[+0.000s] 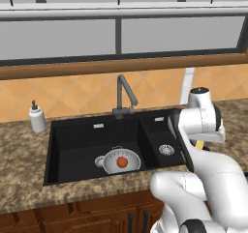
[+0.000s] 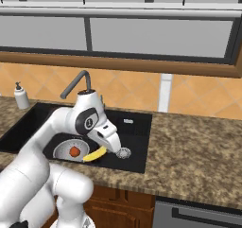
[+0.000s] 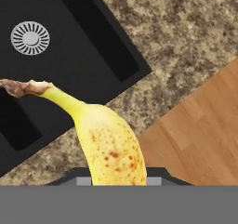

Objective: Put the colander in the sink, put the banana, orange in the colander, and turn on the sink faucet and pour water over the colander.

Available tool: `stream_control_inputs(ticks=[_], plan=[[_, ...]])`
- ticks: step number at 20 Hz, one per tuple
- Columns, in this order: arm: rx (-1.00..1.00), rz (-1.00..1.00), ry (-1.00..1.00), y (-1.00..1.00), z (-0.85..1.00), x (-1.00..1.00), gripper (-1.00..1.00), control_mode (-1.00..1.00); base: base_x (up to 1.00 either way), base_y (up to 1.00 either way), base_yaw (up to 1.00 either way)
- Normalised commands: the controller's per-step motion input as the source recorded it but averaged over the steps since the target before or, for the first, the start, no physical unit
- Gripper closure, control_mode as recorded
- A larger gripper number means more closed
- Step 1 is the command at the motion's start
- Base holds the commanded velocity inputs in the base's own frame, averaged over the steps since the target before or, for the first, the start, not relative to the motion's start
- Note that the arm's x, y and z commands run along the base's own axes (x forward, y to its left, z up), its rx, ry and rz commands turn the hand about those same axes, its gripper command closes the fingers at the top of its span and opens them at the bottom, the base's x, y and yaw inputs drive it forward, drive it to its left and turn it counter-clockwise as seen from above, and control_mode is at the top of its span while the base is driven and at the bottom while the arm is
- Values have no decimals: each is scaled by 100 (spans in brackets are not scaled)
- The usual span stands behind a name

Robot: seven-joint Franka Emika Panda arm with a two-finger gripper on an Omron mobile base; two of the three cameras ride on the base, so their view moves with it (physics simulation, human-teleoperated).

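The silvery colander (image 1: 111, 158) (image 2: 63, 150) sits in the large left basin of the black sink (image 1: 77, 140) (image 2: 137, 123). The orange (image 1: 122, 163) (image 2: 74, 151) lies inside it. My gripper (image 2: 114, 149) (image 3: 118, 177) is shut on the thick end of the yellow banana (image 2: 94, 155) (image 3: 109, 146) (image 1: 199, 143). It holds the banana in the air over the sink's front right corner, by the small basin's drain (image 3: 30, 38), right of the colander. The dark gooseneck faucet (image 1: 124, 95) (image 2: 78, 83) stands behind the sink; no water shows.
A white soap dispenser (image 1: 37, 118) (image 2: 21, 97) stands on the speckled counter (image 1: 24, 169) (image 2: 198, 146) left of the sink. The wooden floor (image 3: 200, 135) shows below the counter's front edge. A window runs along the back wall.
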Motion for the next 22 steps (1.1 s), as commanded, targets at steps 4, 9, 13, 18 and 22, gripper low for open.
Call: stream_control_inputs(ticks=[4, 9, 13, 18, 22], plan=[[0, 8, -9, 91, 4, -6, 100, -100, 0, 0, 0], [0, 0, -2, 98, 3, 13, 100, -100, 0, 0, 0], [0, 0, 0, 96, 0, 32, 100, -100, 0, 0, 0], [-2, 0, 0, 94, 0, 41, 100, -100, 0, 0, 0], [0, 0, -2, 91, 0, 47, 100, -100, 0, 0, 0]])
